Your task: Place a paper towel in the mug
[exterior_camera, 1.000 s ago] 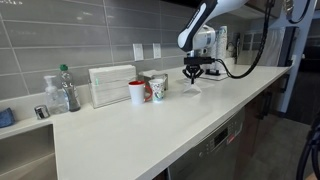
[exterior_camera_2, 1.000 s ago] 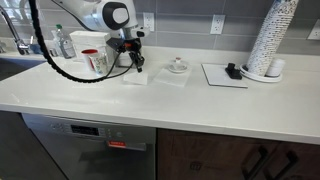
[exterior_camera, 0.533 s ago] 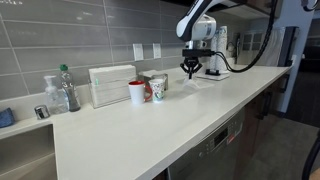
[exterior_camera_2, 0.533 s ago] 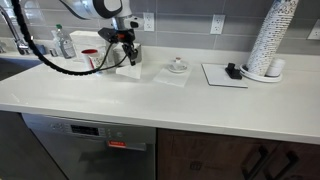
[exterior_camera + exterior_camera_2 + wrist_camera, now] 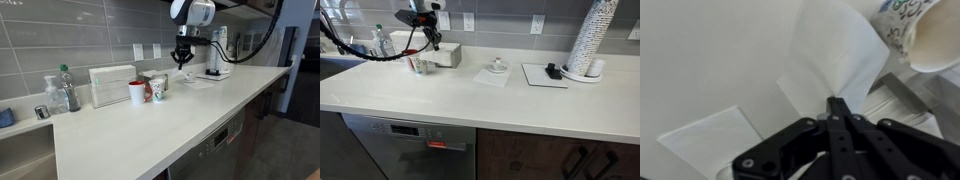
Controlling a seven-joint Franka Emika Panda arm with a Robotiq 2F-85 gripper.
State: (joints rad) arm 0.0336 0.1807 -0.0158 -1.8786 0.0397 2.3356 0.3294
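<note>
The end effector [image 5: 836, 104] is pinched closed on 1 corner of the paper towel [image 5: 840, 55]. In the wrist view the towel spreads out from the fingertips as a creased white sheet with free edges, clear of the desk [image 5: 710, 60]. A 2nd flat sheet [image 5: 708, 140] lies on the desk below, its edges square and apart from the held towel. The patterned cup [image 5: 902, 20] shows at the top right corner of that view, just beside the towel's far edge. In an exterior view the end effector [image 5: 182, 58] hangs above the desk [image 5: 150, 135], well up from its surface and close to the tiled back wall. The mug [image 5: 137, 93], white with a red inside, stands upright on the desk with its mouth uncovered. The patterned cup [image 5: 157, 88] stands just beside it, between the mug and the place under the end effector; whether the 2 touch cannot be told. The white ribbed box [image 5: 112, 85] stands on the mug's other side, against the wall. From the mug to the desk's front edge the surface is wide and bare, and the air above the mug's rim is open. In the exterior view with the dishwasher, the end effector [image 5: 430, 40] is to the right of the white ribbed box.
</note>
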